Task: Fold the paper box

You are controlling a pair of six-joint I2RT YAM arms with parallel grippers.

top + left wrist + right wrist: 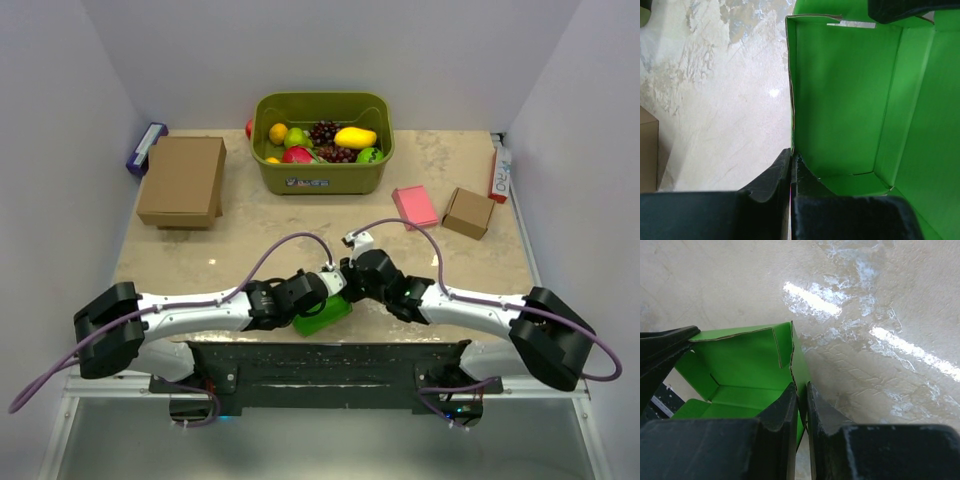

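Left arm [190, 312] reaches in from 8 o'clock, right arm [470, 302] from 4 o'clock. Left gripper [791, 162] and right gripper [801, 392] meet near 6 o'clock, each pinched onto the paper box [322, 318].

Top overlooks table [300, 225]; wrist views close, share paper box [840, 100].

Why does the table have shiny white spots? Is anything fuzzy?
Right wrist view: glare makes bright white streaks on the table; the black fingers close to the lens look soft. Left wrist view: one small glare spot beside the paper box, which is sharp. Top external view: even light, almost no glare.
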